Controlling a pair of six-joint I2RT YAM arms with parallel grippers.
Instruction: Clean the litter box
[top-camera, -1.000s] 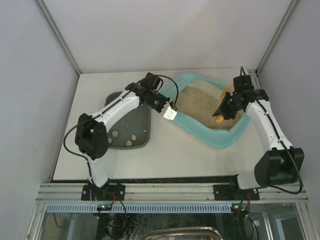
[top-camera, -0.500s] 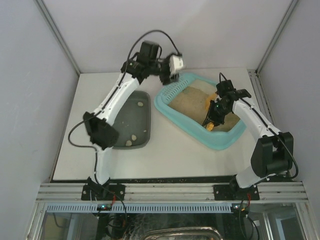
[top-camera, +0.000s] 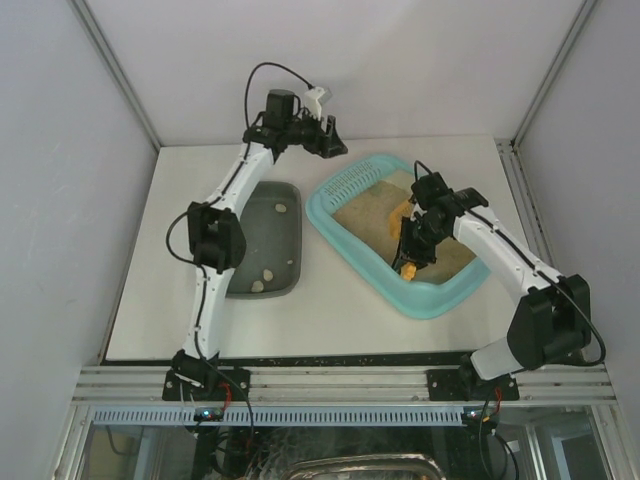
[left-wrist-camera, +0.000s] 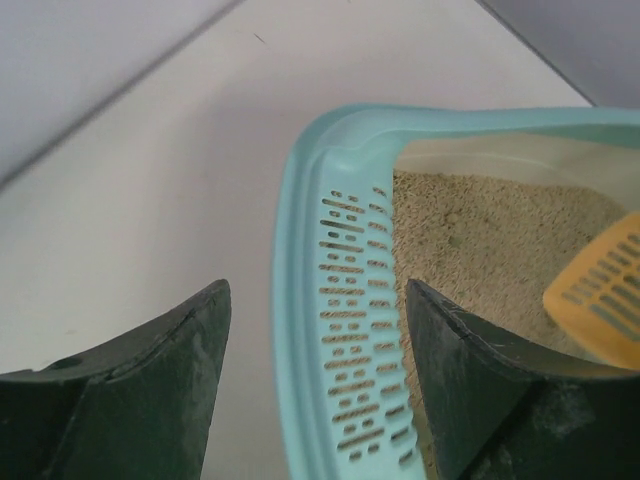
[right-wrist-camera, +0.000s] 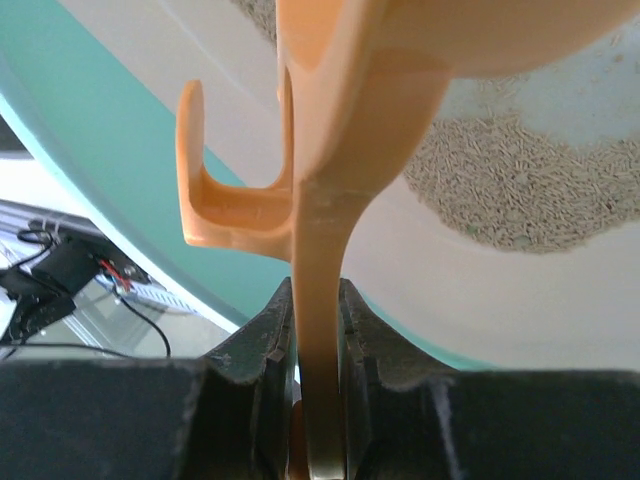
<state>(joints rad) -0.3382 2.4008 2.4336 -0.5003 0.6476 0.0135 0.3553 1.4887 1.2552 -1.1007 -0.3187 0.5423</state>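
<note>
Litter box (top-camera: 352, 183) sits on surface (top-camera: 350, 320), right of grey tray (top-camera: 262, 240). Right end effector (right-wrist-camera: 318, 330) clamped on scoop (right-wrist-camera: 330, 150) handle, over litter (right-wrist-camera: 500, 180). Left end effector (left-wrist-camera: 312, 295), fingers apart, above slotted rim (left-wrist-camera: 350, 330).

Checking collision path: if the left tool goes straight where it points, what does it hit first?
Probably the slotted rim of the litter box, centred ahead of the open left tool; depth is unclear.
</note>
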